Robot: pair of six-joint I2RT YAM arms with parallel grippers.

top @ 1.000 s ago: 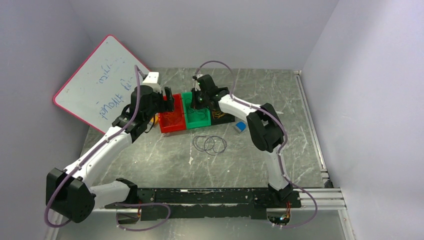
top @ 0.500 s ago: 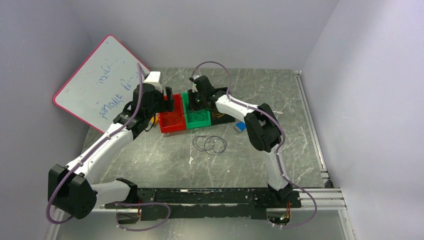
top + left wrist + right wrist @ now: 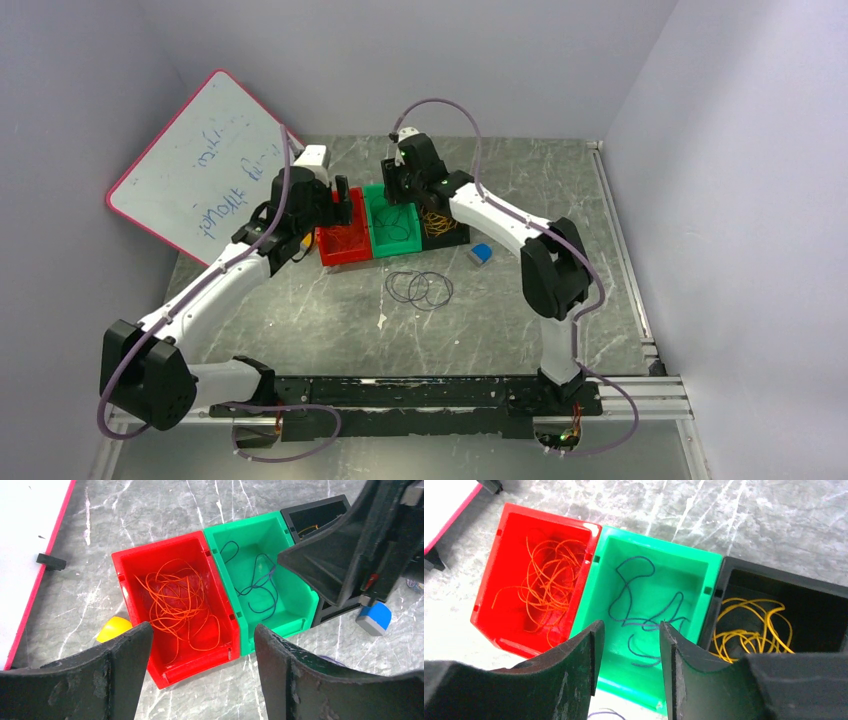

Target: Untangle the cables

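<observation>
Orange cables [image 3: 175, 600] lie tangled in a red bin [image 3: 160, 547]. A dark purple cable [image 3: 644, 605] lies loose in the green bin [image 3: 659, 542] beside it. Yellow cables [image 3: 749, 627] fill the black bin [image 3: 774, 575]. Dark cable loops [image 3: 420, 289] rest on the table in front of the bins. My left gripper [image 3: 202, 645] hovers open above the near edge of the red bin, holding nothing. Over the green bin my right gripper [image 3: 629, 635] stands open, with nothing between its fingers.
A pink-framed whiteboard [image 3: 200, 170] leans at the back left. A small blue object [image 3: 481, 254] lies right of the bins, and a yellow object [image 3: 114, 628] left of the red bin. A small black block [image 3: 50, 561] sits by the whiteboard's edge.
My right gripper has opened and lifted back out of the green bin, where the dark purple cable now lies free. The left arm has shifted slightly.
</observation>
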